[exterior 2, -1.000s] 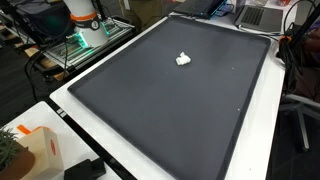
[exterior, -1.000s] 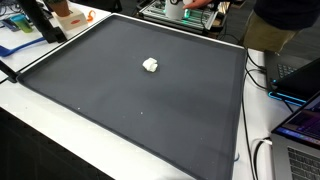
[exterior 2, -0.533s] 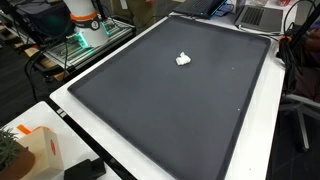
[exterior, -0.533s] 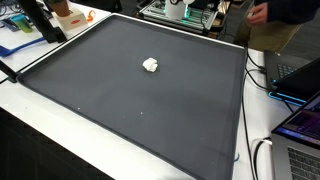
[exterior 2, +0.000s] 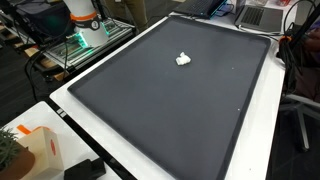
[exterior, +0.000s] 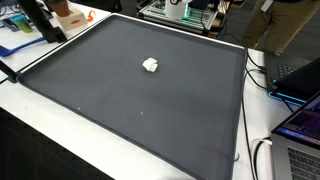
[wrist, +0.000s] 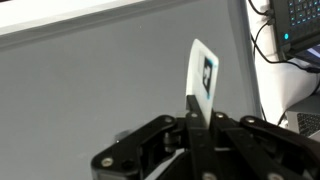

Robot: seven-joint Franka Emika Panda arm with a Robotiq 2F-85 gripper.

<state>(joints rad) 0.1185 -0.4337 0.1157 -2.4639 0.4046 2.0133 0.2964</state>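
In the wrist view my gripper (wrist: pixel 198 108) is shut on the lower edge of a thin white card (wrist: pixel 203 70) with a dark square printed on it. The card stands upright between the black fingers, above a dark grey mat (wrist: pixel 90 90). Both exterior views show that mat (exterior: pixel 120 105) (exterior 2: pixel 170 120) on a white table, with a small white crumpled lump (exterior: pixel 151 65) (exterior 2: pixel 183 59) lying on it. Neither exterior view shows the gripper; only the arm's white and orange base (exterior 2: pixel 82 18) appears beyond the mat's edge.
Laptops (exterior: pixel 300 125) and cables (exterior: pixel 262 70) sit along one side of the table. A person (exterior: pixel 285 20) stands at the far corner. An orange and white box (exterior 2: pixel 35 150) and black items (exterior: pixel 45 25) lie off the mat. A keyboard (wrist: pixel 300 18) and cables (wrist: pixel 268 45) show beyond the mat.
The person at the back of the table has drawn an arm away toward the right. The white lump has not moved.
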